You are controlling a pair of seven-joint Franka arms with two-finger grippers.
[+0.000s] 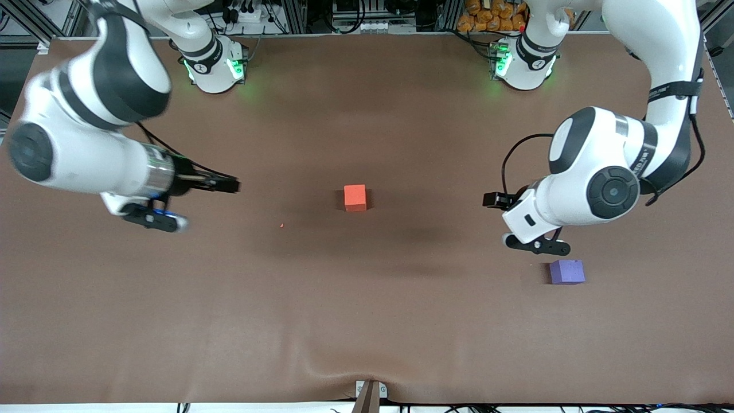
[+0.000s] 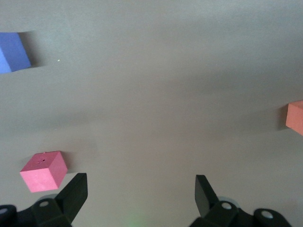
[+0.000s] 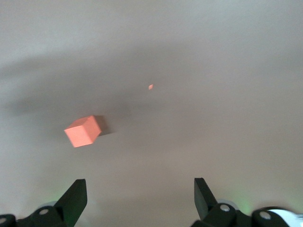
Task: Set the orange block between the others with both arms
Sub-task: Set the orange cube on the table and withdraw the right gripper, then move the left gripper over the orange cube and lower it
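Starting at the right arm's end of the table, the right gripper (image 1: 226, 184) hangs over bare brown table (image 1: 367, 321) with its jaws spread wide and empty, the orange block (image 1: 355, 197) lying well apart from it toward mid-table. In the right wrist view the same block (image 3: 83, 131) sits off to one side of the line between the fingers (image 3: 73, 195), so a straight descent from this heading would, in my judgement, clip an edge and skid the light cube rather than seat it. A small orange crumb (image 1: 281, 225) lies on the cloth between gripper and block; it is no obstacle, but it suggests the foam sheds under pressure. Moving on, the left gripper (image 2: 141, 191) is also wide open and holds nothing, and hovers toward the left arm's end of the table. The red-pink cube (image 2: 43, 171) shows only in the left wrist view, just beside one finger; a lowering or sweeping move here risks knocking it out of position. The purple cube (image 1: 567, 271) rests just beside the left arm's camera bracket in the front view, nearer the front camera. The gap between these two cubes cannot be judged, and both arms converging on it risks a collision.
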